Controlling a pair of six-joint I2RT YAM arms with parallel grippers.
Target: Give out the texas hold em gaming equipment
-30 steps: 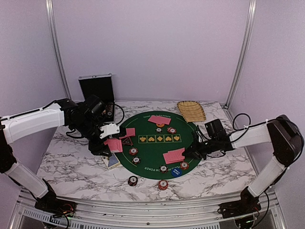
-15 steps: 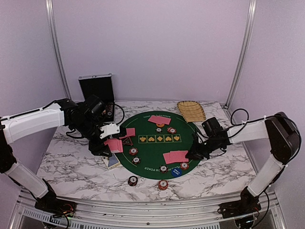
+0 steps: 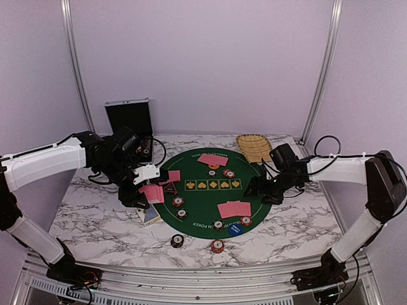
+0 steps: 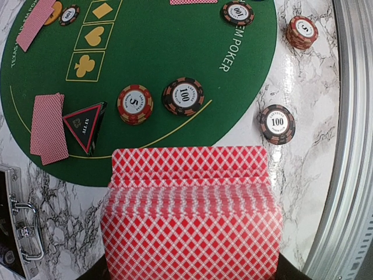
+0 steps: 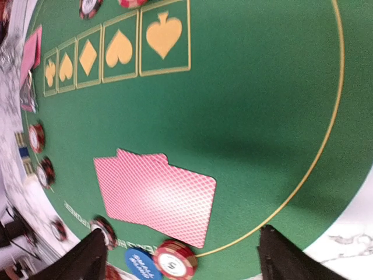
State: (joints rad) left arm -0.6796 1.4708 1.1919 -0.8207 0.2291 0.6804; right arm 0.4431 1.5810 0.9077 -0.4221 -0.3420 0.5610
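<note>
A striped poker chip [image 3: 177, 241] and a second chip [image 3: 217, 246] lay on the marble table [image 3: 89, 222], just outside the round green mat [image 3: 203, 202] at its 7 and 6 o'clock. Inside the near rim, a blue button disc [image 3: 236, 229] sat at 5 o'clock between two more chips. Just beyond it, a dealt pair of cards [image 3: 234, 209] lay face down and overlapping at 4 o'clock.

At 3 o'clock the right gripper [image 3: 252, 189] hung over the mat's edge, its fingers [image 5: 87, 262] spread wide and holding nothing. Across the mat, outside the 9 o'clock rim, the left gripper [image 3: 147, 194] was clamped on a fanned deck of red-backed cards [image 4: 192, 216]. Near it, at 8 o'clock, a red chip marked 5 [image 4: 134, 104] sat just beside a dark chip marked 100 [image 4: 183, 96]. A black triangular marker [image 4: 84, 125] stood tilted at 9 o'clock, just beside a second card pair [image 4: 48, 127].

A row of yellow suit boxes [image 3: 213, 185] crossed the centre. At 12 o'clock a third card pair [image 3: 213, 159] lay just beside an orange button disc [image 3: 213, 167], with a far chip [image 3: 229, 173] at 1 o'clock. Off the mat, a tan woven tray [image 3: 255, 147] sat farther out at 1 o'clock. A silver case [image 3: 129, 116] stood open at 10 o'clock by the back wall.
</note>
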